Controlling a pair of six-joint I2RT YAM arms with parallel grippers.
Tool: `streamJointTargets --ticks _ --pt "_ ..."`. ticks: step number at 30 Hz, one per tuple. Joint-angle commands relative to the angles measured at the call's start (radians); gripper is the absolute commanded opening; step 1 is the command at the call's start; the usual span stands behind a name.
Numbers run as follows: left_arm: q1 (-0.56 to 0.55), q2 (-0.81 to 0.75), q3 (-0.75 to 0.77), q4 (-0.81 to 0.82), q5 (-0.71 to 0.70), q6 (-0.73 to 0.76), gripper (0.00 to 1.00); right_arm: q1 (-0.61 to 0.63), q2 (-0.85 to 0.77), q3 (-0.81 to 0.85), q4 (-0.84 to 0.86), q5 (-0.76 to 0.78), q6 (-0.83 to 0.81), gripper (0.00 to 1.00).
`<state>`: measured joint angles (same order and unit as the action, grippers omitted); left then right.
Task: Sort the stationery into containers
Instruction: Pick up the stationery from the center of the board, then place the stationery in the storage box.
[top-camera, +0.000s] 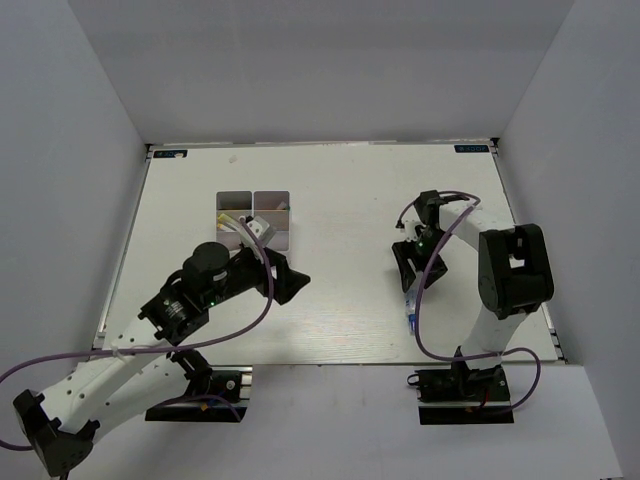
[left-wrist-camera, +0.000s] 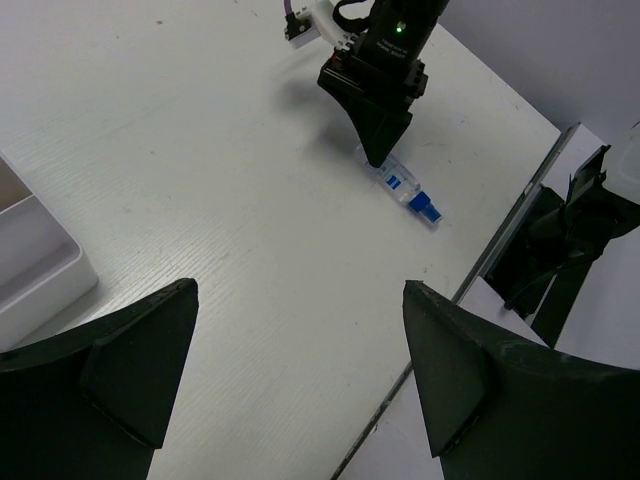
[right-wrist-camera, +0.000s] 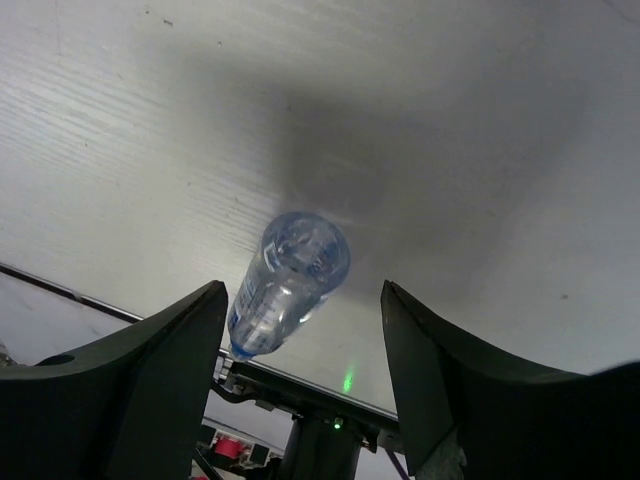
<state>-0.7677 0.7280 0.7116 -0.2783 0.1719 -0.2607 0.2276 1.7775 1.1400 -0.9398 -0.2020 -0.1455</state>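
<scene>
Place: it looked like a robotics lab test cell.
Enclosure: plain pale walls (top-camera: 330, 70) boxed in a white tabletop (top-camera: 340, 200) on three sides.
Rig: a left arm (top-camera: 130, 370) and a right arm (top-camera: 510, 280) stood bolted at the near edge, trailing purple cable (top-camera: 266, 297).

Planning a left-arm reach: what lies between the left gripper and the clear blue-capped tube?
Only bare white tabletop, seen in the left wrist view, from the black left gripper to the clear plastic blue-capped tube.
</scene>
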Motion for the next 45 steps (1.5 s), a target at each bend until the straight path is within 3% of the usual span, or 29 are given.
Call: streamJointTargets --ticks 1,5,12,16,17,19,25,31,38,45 --pt "0.005 -0.024 -0.011 -0.018 -0.002 0.011 0.93 0.021 0.028 0.009 0.022 0.009 0.029 0.68" --pt "0.015 -0.044 -0.011 -0.018 -0.002 0.011 0.93 0.044 0.045 0.001 0.03 0.015 0.035 0.62" --pt "0.015 -0.071 -0.02 -0.018 -0.002 0.011 0.93 0.078 0.06 -0.037 0.039 0.058 0.04 0.42" --pt "0.015 -0.081 -0.02 -0.018 -0.002 0.02 0.93 0.084 0.053 -0.026 0.033 0.039 0.032 0.21" --pt "0.015 -0.081 -0.02 -0.018 -0.002 0.02 0.93 0.087 0.043 -0.011 0.021 0.009 0.023 0.11" --pt "0.015 -0.081 -0.02 -0.018 -0.002 0.02 0.93 0.088 0.036 0.036 -0.011 -0.023 -0.001 0.01" --pt "0.015 -0.201 -0.066 0.074 0.162 0.064 0.93 0.107 0.0 0.366 -0.146 -0.195 -0.112 0.0" --pt "0.015 -0.308 -0.089 0.125 0.204 0.095 0.93 0.15 0.043 0.689 -0.142 -0.354 -0.201 0.0" --pt "0.015 -0.331 -0.113 0.18 0.317 0.126 0.93 0.265 0.178 0.837 0.044 -0.597 -0.255 0.0" --pt "0.024 -0.331 -0.113 0.18 0.317 0.126 0.93 0.384 0.238 0.859 0.31 -0.642 -0.267 0.0"
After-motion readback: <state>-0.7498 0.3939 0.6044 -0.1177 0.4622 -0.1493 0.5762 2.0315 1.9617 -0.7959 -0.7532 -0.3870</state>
